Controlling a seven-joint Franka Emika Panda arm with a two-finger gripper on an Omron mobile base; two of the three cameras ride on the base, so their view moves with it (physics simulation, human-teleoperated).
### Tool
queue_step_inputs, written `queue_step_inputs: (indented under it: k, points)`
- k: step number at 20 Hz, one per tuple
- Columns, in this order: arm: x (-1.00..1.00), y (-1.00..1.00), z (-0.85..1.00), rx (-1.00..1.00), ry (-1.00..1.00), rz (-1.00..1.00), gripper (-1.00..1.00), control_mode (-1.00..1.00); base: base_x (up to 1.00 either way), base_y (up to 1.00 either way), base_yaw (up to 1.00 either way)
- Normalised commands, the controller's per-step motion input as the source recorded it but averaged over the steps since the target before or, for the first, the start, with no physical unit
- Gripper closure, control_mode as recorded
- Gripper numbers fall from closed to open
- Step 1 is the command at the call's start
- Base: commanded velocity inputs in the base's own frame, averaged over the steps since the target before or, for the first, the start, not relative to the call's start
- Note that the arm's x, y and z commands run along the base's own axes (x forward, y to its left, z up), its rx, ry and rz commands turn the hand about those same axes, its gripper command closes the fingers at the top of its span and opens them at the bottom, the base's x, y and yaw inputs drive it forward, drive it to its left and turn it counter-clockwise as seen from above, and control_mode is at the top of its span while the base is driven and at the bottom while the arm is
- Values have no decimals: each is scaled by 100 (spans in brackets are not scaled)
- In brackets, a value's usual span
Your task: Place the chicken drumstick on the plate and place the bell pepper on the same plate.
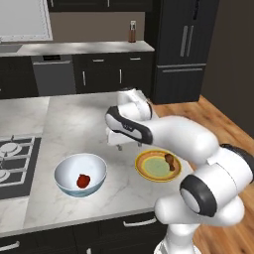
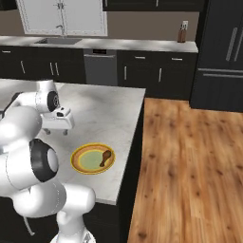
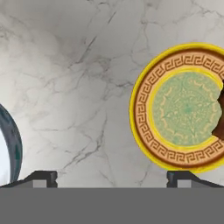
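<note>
Operator: Bell pepper (image 1: 83, 180) location?

Technician: Inside the white bowl (image 1: 62, 171); chicken drumstick (image 1: 170, 161) already on the plate (image 1: 147, 166).

Operator: Gripper (image 1: 127, 145)?

Technician: Jaws spread, empty, above the counter (image 1: 69, 124). Pepper judged light, slick, rounded: grasp across its widest part.

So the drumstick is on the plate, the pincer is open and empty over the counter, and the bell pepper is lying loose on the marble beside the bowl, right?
Not quite: the bell pepper lies inside the white bowl, not beside it, as the left base view shows. The rest holds: the chicken drumstick is on the plate, and the pincer is open and empty over the counter.
</note>
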Motion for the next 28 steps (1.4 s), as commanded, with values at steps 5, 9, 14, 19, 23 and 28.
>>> queue_step_inputs:
  k: [5, 9, 14, 19, 23, 28]
  points:
    - [-50, 52, 25, 0, 0, 0, -100, -100, 0, 0, 0]
    - [-52, 36, 16, 0, -2, 0, -100, -100, 0, 0, 0]
    - [-40, 21, 0, 1, -2, 0, -100, -100, 0, 0, 0]
    - [-38, 16, 1, 5, 0, 0, -100, -100, 0, 0, 0]
    - [-45, 25, 4, 3, -2, 0, -100, -100, 0, 0, 0]
    - [-28, 45, 0, 0, -11, 2, -100, -100, 0, 0, 0]
